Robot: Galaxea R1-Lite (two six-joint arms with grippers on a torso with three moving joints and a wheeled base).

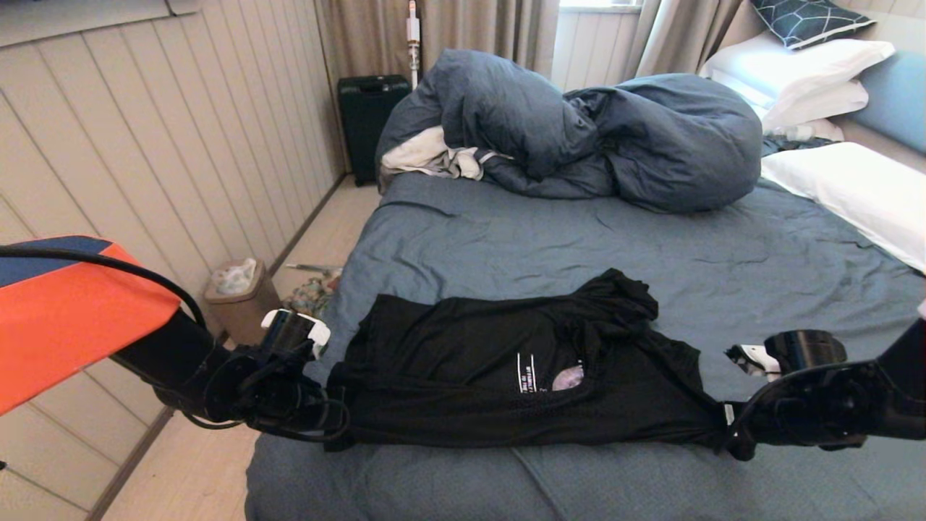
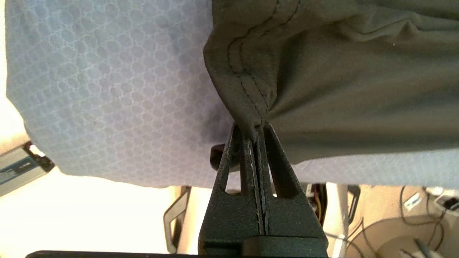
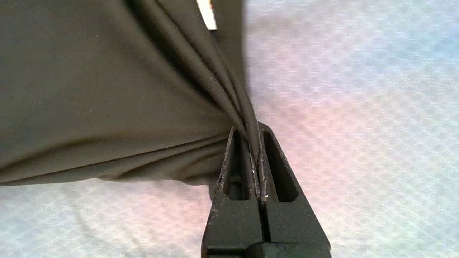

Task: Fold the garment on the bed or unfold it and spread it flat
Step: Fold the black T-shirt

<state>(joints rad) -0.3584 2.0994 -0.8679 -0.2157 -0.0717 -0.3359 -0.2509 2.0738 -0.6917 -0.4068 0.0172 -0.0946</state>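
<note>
**Head view: T-shirt pinched at both ends, still bunched in the middle**

Head view first: the black T-shirt (image 1: 521,376) lies across the near part of the bed (image 1: 579,239), stretched sideways into a long band between the two arms. I would put the job somewhere in its middle. Both ends are taken up, which is the groundwork for either spreading or folding, but the cloth is neither flat nor neatly folded: the far edge humps up in a rumpled ridge, and only a sliver of the white lettering and grey print shows through the folds. Smoothing that bunched upper part (and setting the hem and shoulders square) looks like what is left.

The left gripper (image 1: 334,428) reaches in low at the bed's left edge, its arm coming from under the orange-covered shoulder. In the left wrist view its jaws are pressed together on a stitched hem corner of the shirt (image 2: 251,104), over the sheet's edge.

The right gripper (image 1: 729,427) sits low over the sheet at the shirt's other end, arm stretched in from the right. Its wrist view shows the jaws clamped on a gathered bundle of pleats, a white tag (image 3: 207,14) just beyond.

Behind all this the slate-blue duvet (image 1: 579,130) is heaped by the white pillows (image 1: 854,188), well apart from the shirt.
</note>
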